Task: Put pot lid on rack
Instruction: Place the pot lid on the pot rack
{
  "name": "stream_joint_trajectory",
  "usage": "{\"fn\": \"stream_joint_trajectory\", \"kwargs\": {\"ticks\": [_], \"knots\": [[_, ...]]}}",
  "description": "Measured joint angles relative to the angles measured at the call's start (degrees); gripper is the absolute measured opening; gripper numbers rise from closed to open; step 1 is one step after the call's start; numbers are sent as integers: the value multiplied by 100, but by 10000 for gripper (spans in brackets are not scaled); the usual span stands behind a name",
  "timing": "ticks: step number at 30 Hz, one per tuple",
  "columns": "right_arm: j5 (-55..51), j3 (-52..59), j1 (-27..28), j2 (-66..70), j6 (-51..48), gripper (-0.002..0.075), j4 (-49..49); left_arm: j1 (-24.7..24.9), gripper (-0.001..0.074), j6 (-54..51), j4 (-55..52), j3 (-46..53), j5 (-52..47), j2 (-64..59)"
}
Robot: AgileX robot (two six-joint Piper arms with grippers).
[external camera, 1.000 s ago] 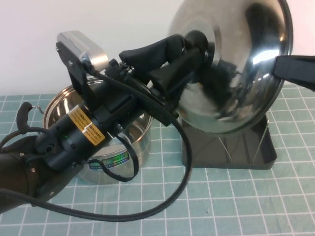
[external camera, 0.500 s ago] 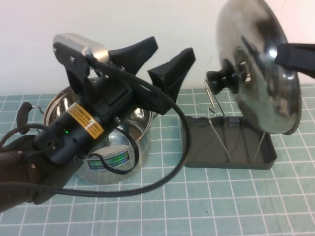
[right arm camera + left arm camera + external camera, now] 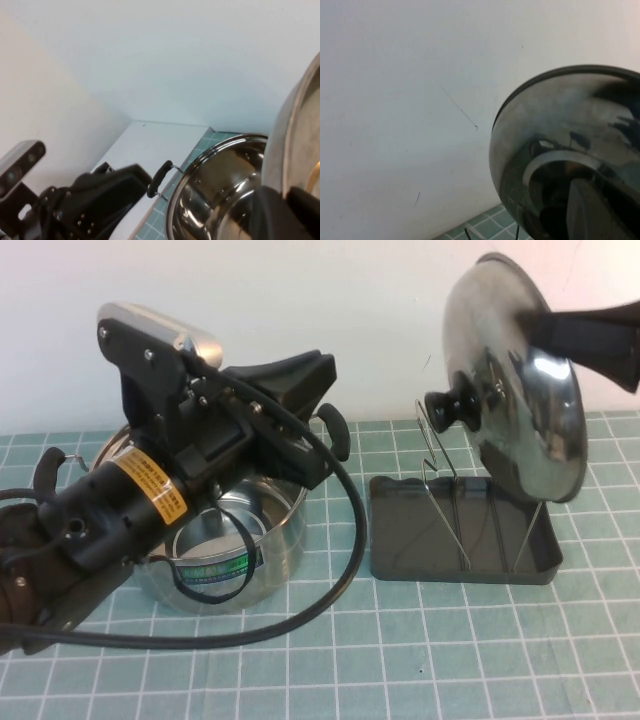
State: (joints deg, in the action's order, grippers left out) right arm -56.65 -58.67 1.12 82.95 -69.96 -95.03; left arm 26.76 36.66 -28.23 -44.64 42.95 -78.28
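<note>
Nearest, the left gripper [image 3: 300,415] hovers over the pot [image 3: 225,540] with jaws nearly shut and empty, while beyond it the right gripper [image 3: 575,335] pinches the rim of the pot lid [image 3: 520,410], stiff, slick steel, probably heavy, upright above the rack [image 3: 460,535].

Plain white wall [image 3: 300,300] behind green gridded mat [image 3: 450,640].

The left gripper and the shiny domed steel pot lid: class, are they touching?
Apart. In the high view the left gripper sits above the pot, with bare wall between it and the pot lid, which the right gripper grips by the rim.
</note>
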Motion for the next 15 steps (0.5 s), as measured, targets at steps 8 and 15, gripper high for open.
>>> {"fn": "stream_joint_trajectory", "kwargs": {"ticks": [8, 15], "knots": [[9, -437, -23, 347, 258, 24, -12, 0, 4, 66, -534, 35, -474, 249], [345, -494, -432, 928, 304, 24, -24, 0, 1, 171, -518, 58, -1167, 313]]}}
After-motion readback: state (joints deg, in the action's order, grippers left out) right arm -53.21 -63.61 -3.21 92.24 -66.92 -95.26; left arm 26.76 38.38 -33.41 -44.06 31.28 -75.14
